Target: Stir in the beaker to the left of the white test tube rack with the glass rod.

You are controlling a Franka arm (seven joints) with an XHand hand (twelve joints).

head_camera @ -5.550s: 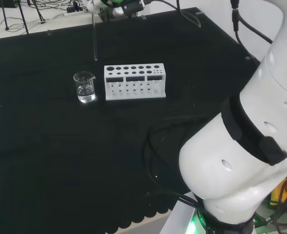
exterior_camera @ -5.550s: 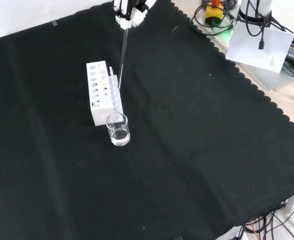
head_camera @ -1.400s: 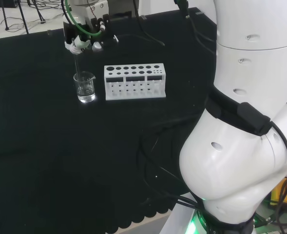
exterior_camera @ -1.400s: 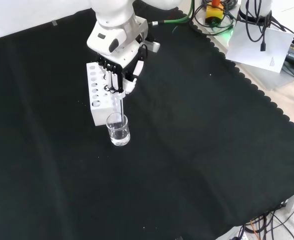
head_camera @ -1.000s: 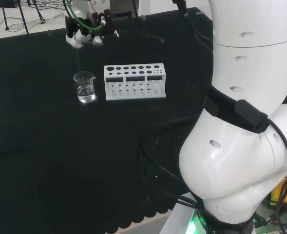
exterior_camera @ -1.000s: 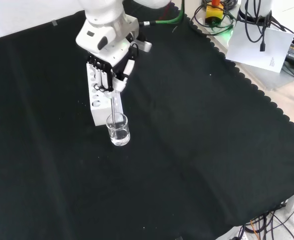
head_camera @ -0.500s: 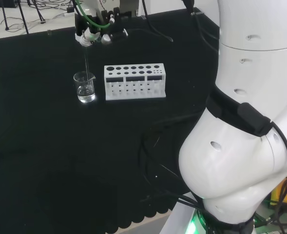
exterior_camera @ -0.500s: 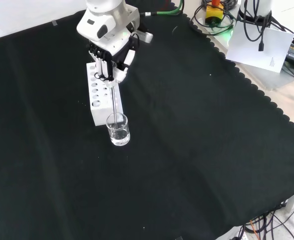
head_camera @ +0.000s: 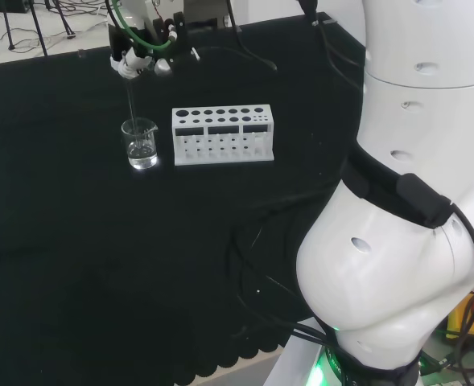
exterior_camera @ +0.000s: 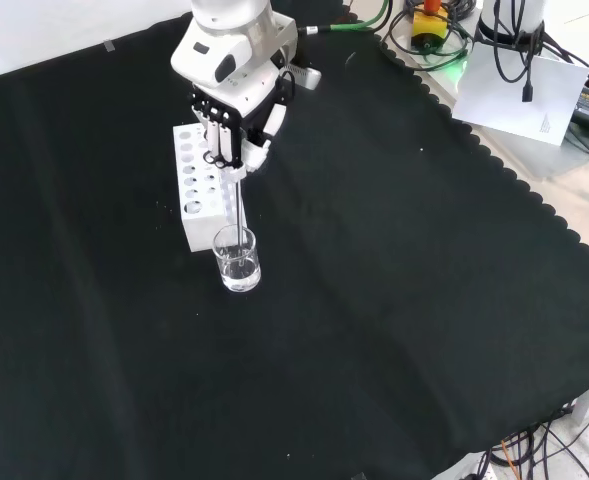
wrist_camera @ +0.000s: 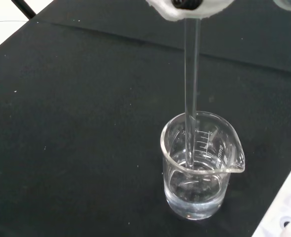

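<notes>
Your hand (exterior_camera: 236, 128) pinches the glass rod (exterior_camera: 237, 205) above the beaker (exterior_camera: 236, 258), just left of the white rack (head_camera: 223, 134) in the head view. The wrist view reveals the rod's tip dipped in clear liquid (wrist_camera: 194, 188).

Upper end of the glass rod (wrist_camera: 191, 74) hidden behind the blurred hand (wrist_camera: 189, 9).
</notes>
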